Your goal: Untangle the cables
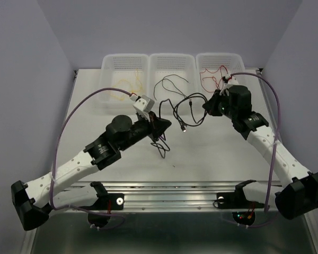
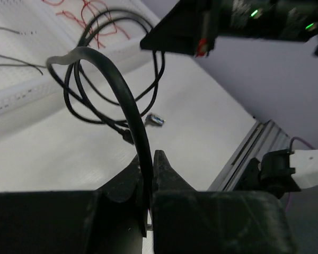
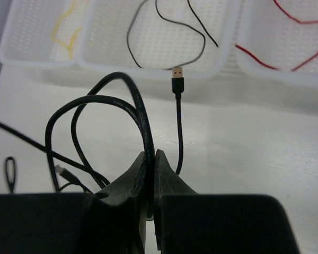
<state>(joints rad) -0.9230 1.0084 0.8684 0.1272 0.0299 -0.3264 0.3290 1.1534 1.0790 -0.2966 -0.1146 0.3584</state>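
Yellow wire (image 1: 132,84), red wire (image 1: 206,80), thin blk wire (image 1: 167,80) in sep. bins (image 1: 172,55) – done. Blk cable tangle (image 2: 128,103) on bench (image 1: 212,153) not yet freed; left hand (image 2: 150,161), right hand (image 3: 150,159) each clamped on a strand.

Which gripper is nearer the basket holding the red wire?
Right. The right gripper sits just in front of the red-wire basket; the left gripper is farther off, nearer the robot, in front of the middle basket.
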